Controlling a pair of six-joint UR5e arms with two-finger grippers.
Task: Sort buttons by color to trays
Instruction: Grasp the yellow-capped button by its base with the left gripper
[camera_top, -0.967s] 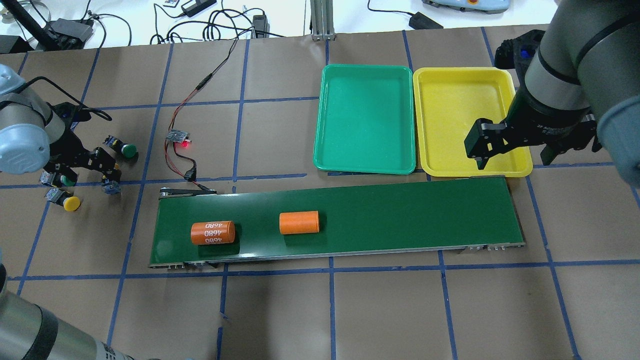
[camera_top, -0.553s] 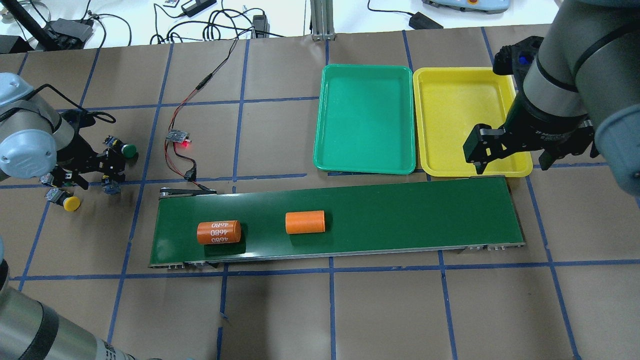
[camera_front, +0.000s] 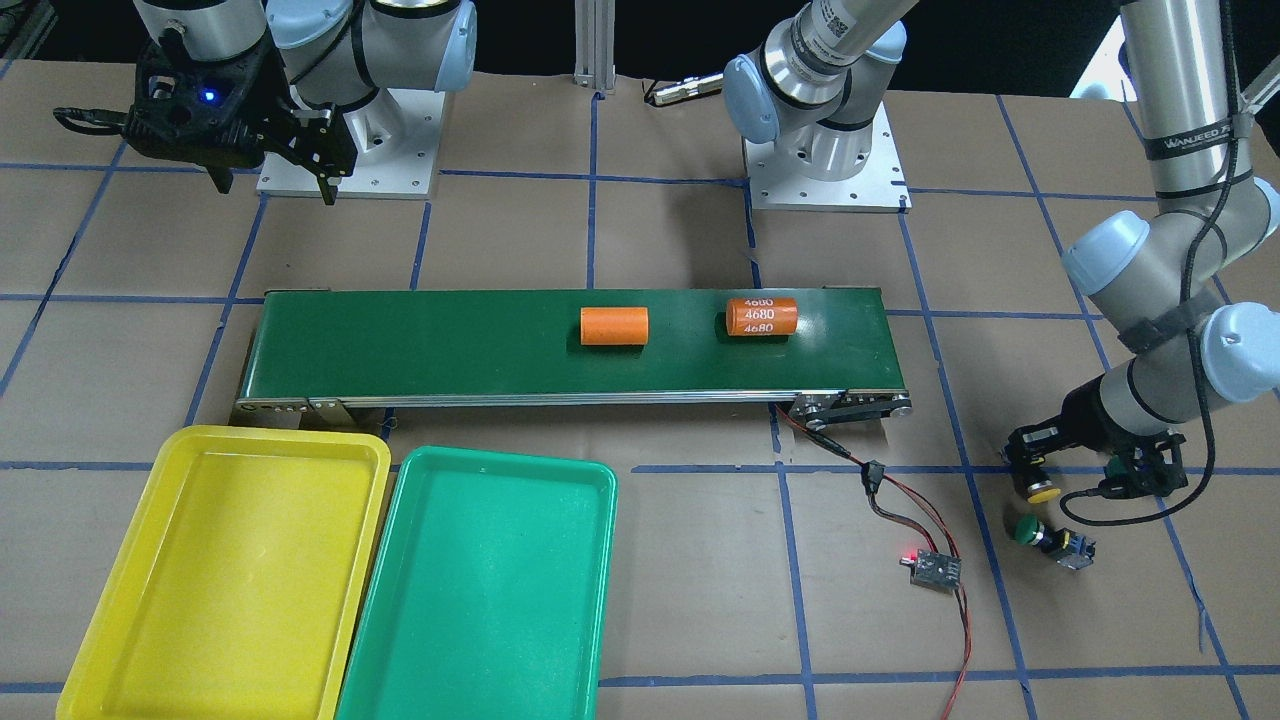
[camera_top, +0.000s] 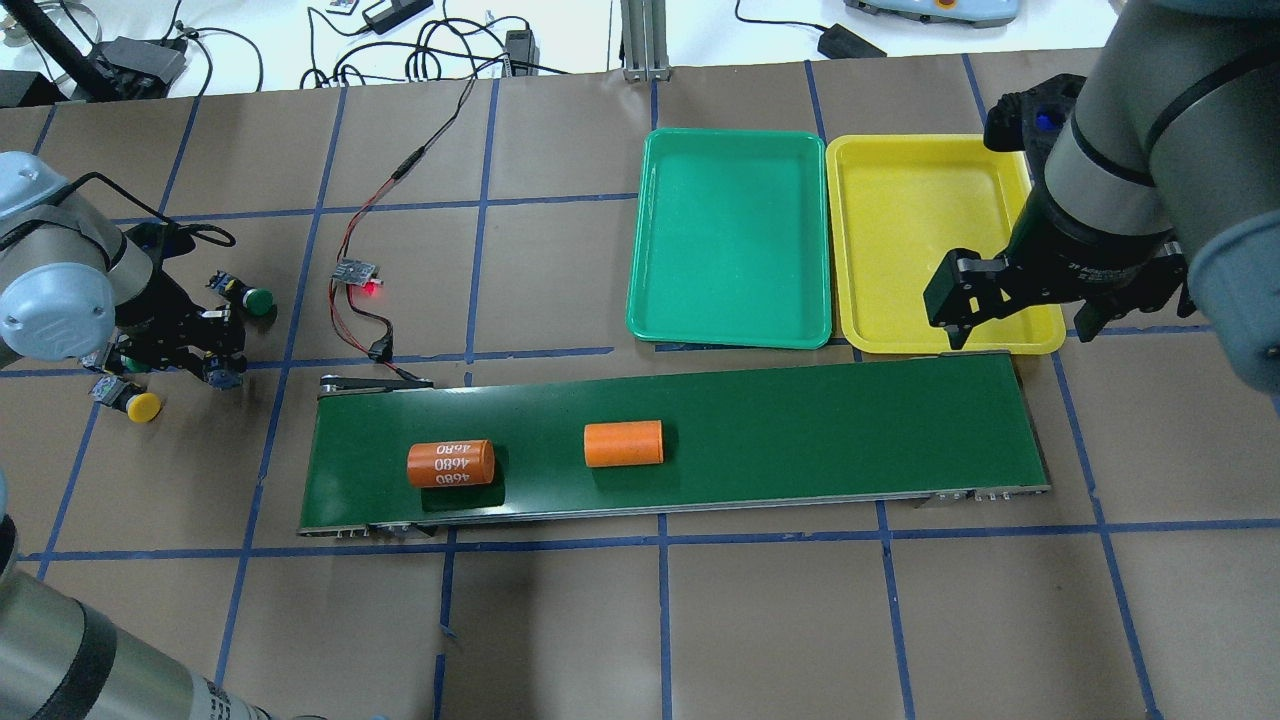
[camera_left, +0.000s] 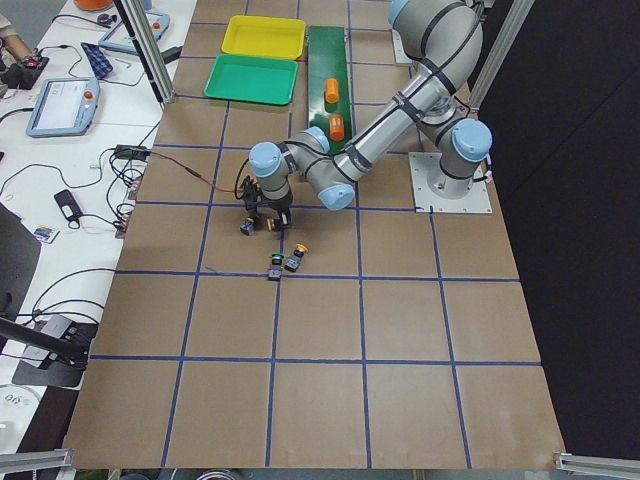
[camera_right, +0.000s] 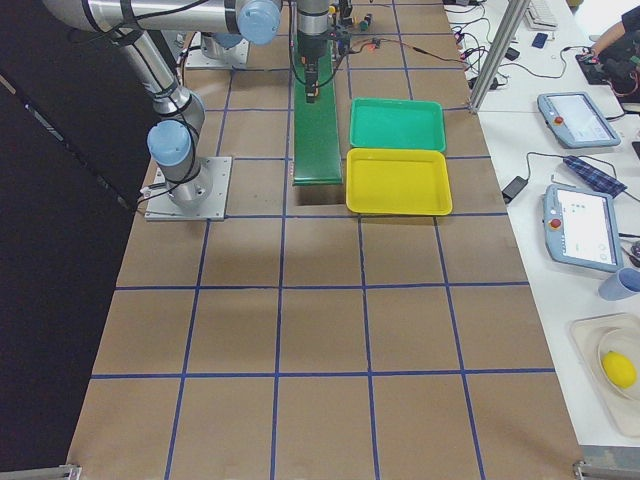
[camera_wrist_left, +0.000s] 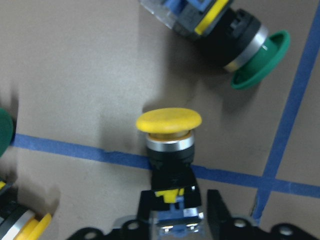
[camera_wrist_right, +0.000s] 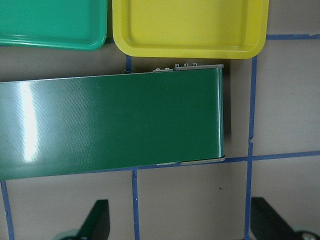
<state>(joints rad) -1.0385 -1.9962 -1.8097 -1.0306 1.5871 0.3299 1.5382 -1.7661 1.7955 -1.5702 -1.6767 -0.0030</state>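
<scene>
Brown paper crossed by blue tape lines is spread over the desk (camera_top: 760, 620), and wide bare paper is seen on the robot's side of the long dark-green conveyor belt (camera_top: 800, 420). Beyond the belt's far edge, at its right end, the green tray (camera_top: 730, 240) and the yellow tray (camera_top: 930, 240) are set side by side, their long rims almost touching. The right hand (camera_wrist_right: 181, 220) is held above that end of the belt, close to the yellow tray's near rim, its fingers spread wide with nothing between them. Two orange cylinders (camera_top: 450, 464) are laid on the belt's left half. A small circuit board (camera_top: 358, 272) with red wires is placed between the belt's left end and the buttons. All four buttons are clustered on the desk's left side, well apart from the trays. One yellow button (camera_wrist_left: 169, 120) is straddled at its body by the left hand (camera_wrist_left: 179, 202); whether it is clenched cannot be told. A green button (camera_wrist_left: 257, 55) lies just beside.
</scene>
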